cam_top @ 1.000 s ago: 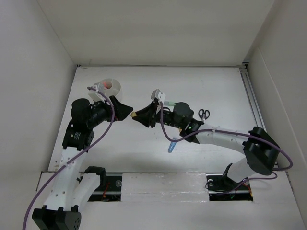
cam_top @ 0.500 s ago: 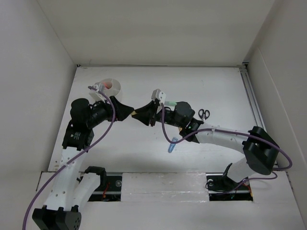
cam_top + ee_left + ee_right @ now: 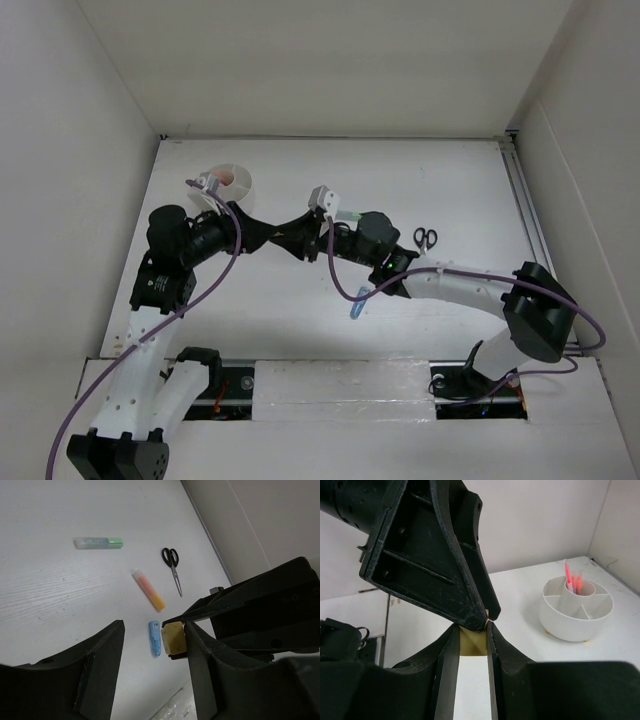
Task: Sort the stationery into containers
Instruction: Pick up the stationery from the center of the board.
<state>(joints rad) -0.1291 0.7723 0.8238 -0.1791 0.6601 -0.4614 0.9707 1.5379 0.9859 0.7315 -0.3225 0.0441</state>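
Tan block [image 3: 472, 642], small, yellowish, squarish, clenched in right gripper [image 3: 472, 630], left gripper [image 3: 153, 625] jaws parted around it

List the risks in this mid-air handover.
1. The tan block is pinched only at the tips of the right gripper, and the left gripper stands open, so an early release would likely drop it.
2. Both grippers crowd together, so closing may knock the block loose.

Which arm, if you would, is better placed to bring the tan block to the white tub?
Left: the white tub sits near the left end effector, whose fingers flank the tan block.
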